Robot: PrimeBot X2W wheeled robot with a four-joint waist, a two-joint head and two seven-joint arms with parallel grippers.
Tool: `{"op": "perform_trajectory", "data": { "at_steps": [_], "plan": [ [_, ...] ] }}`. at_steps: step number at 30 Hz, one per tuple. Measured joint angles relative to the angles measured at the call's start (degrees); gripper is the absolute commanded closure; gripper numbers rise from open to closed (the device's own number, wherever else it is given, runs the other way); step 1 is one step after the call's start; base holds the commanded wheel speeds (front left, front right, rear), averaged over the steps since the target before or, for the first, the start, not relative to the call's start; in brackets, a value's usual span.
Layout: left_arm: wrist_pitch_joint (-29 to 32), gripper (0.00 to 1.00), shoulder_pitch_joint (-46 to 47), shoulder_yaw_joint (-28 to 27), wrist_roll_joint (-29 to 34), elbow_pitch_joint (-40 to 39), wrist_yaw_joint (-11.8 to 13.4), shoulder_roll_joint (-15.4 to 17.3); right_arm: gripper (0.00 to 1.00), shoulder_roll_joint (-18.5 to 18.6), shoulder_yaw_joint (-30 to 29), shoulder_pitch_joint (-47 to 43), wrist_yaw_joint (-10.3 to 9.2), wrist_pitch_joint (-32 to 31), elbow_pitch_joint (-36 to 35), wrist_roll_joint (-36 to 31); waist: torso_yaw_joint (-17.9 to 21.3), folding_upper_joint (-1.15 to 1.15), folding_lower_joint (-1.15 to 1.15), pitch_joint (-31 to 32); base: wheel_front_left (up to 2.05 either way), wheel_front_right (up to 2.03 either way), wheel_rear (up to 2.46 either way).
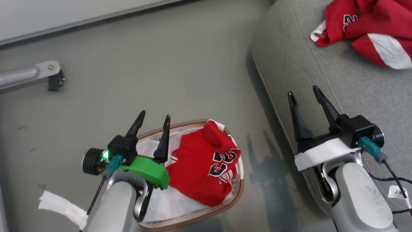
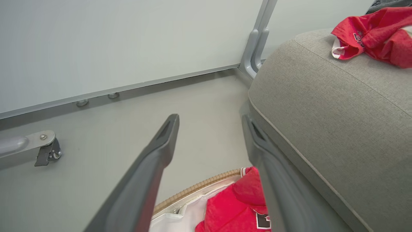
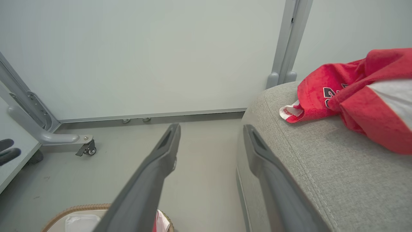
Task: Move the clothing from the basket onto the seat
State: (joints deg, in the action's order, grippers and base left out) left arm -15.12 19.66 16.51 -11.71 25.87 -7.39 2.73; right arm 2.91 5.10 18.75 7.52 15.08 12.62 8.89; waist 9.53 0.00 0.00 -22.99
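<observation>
A red garment (image 1: 202,167) with black-and-white lettering lies in the white basket (image 1: 206,216) with the tan rim, on the floor. My left gripper (image 1: 154,118) hovers open over the basket's left part, holding nothing; the left wrist view shows the garment (image 2: 235,206) and rim (image 2: 193,190) low between its fingers. A second red garment (image 1: 367,29) with white trim lies crumpled on the grey seat (image 1: 309,64) at the upper right. My right gripper (image 1: 304,91) stands open and empty over the seat's front edge, short of that garment (image 3: 354,96).
A white sheet (image 1: 180,203) lines the basket under the garment. A grey metal leg with a caster (image 1: 56,80) stands on the floor at the left. A pale wall panel (image 1: 64,16) runs along the back. White tape (image 1: 61,206) hangs by my left forearm.
</observation>
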Motion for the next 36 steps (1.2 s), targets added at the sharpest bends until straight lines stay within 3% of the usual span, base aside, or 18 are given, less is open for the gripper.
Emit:
{"op": "perform_trajectory", "data": {
  "at_steps": [21, 36],
  "plan": [
    [0.00, 0.00, 19.36, 20.51, -14.23, 19.29, -0.01, 1.70, 0.00, -0.01, 3.42, 3.80, 0.00, 0.00, -4.21, 1.25, 7.60, 0.00, 0.00, -13.26, 0.00, 0.00, 0.00],
    [0.00, 0.00, 27.70, 26.53, -19.22, 33.48, -0.01, 0.58, 0.00, -0.03, 4.70, 5.39, 0.01, 0.00, -5.65, 0.78, 9.52, 0.00, 0.01, -18.73, 0.00, 0.00, 0.00]
  ]
}}
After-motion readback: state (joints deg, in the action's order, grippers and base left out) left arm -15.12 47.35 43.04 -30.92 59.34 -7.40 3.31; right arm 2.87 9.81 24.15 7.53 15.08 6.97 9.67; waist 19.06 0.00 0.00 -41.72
